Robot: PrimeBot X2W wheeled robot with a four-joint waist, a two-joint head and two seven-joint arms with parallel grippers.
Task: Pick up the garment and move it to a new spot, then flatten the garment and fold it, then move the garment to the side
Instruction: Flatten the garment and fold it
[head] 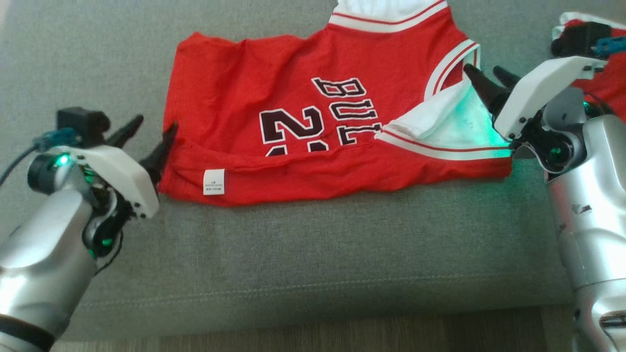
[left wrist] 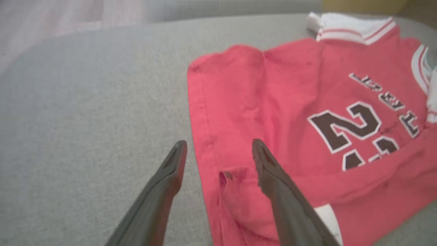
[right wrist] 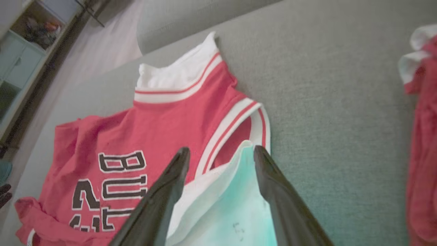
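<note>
- Head view: left gripper and right gripper, both spread, flank red jersey on grey cushion; second red garment far right
- Right wrist view adds a pale cabinet

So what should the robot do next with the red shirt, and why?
Probably lift both grippers straight up, clear of the jersey. The left gripper and right gripper stand open at its two ends, holding nothing, and the near edge already lies folded over the number. The right one sits by the white inside flap, so pulling sideways might drag the fold apart.
</note>
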